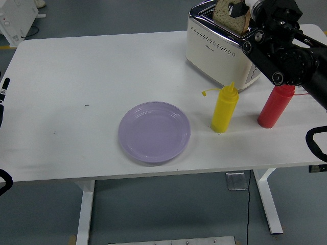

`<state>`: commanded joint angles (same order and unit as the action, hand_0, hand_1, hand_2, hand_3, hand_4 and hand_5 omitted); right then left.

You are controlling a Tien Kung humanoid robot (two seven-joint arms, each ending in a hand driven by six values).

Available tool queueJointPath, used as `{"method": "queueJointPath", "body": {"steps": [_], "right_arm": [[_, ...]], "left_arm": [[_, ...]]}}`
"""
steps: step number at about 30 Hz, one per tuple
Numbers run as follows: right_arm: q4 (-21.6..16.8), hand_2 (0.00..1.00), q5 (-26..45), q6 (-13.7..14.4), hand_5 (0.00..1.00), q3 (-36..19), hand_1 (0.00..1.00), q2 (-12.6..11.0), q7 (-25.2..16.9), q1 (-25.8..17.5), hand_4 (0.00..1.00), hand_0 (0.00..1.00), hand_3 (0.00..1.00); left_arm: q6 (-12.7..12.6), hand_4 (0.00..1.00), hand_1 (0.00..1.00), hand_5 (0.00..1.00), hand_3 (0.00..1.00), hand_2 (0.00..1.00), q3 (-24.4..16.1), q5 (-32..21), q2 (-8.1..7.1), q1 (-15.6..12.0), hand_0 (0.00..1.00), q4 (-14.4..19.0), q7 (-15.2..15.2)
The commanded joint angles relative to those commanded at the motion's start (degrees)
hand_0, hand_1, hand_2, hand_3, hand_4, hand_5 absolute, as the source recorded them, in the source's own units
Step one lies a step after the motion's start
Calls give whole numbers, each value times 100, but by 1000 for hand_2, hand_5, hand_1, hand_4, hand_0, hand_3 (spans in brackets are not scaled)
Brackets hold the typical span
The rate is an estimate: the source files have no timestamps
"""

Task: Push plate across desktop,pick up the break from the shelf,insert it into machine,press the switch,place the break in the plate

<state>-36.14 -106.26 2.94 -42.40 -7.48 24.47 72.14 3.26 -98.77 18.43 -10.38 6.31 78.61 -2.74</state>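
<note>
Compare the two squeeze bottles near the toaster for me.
The yellow bottle shows whole, its small cap dangling off to the left; the red bottle has its top hidden behind the right arm. The yellow bottle stands nearer the purple plate, the red bottle nearer the table's right edge. Both stand upright before the toaster.

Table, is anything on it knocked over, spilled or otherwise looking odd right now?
Nothing is knocked over or spilled. The yellow bottle and red bottle stand upright, though the yellow one's small cap hangs off to its side. The plate lies flat and empty. The right hand holds the bread over the toaster.
</note>
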Motion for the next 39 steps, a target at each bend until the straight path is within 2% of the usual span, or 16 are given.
{"method": "queueJointPath", "body": {"steps": [6,12,15,16,23,30,39], "right_arm": [[-348,399,-277,-100,43,-40,304,-208,36,56,462,214,494],[-855,391,-710,-23,37,-207,297,-446,49,109,436,211,490],[-1193,391,-953,67,37,-340,297,-565,38,120,436,211,490],[-1312,383,-1028,105,67,-382,287,-605,39,120,382,200,477],[-2144,377,-1189,163,74,-566,284,-858,57,112,375,200,475],[-2995,378,-566,-48,81,-400,283,-1070,147,150,381,201,475],[-4185,375,732,-483,93,227,280,-1203,209,214,381,204,474]], "left_arm": [[-2,707,826,998,782,877,0,1,-6,-10,870,8,0],[-2,707,826,998,781,877,-2,4,-16,-24,869,16,-1],[-2,707,826,998,781,877,-5,5,-22,-40,869,16,0],[-2,707,826,998,781,876,-7,5,-24,-45,869,16,-1],[-3,706,826,998,781,876,-16,9,-31,-72,870,16,-2],[-4,707,826,998,781,875,-30,14,-35,-96,869,17,-3],[-7,707,825,998,781,875,-19,13,-36,-80,869,15,-5]]}}
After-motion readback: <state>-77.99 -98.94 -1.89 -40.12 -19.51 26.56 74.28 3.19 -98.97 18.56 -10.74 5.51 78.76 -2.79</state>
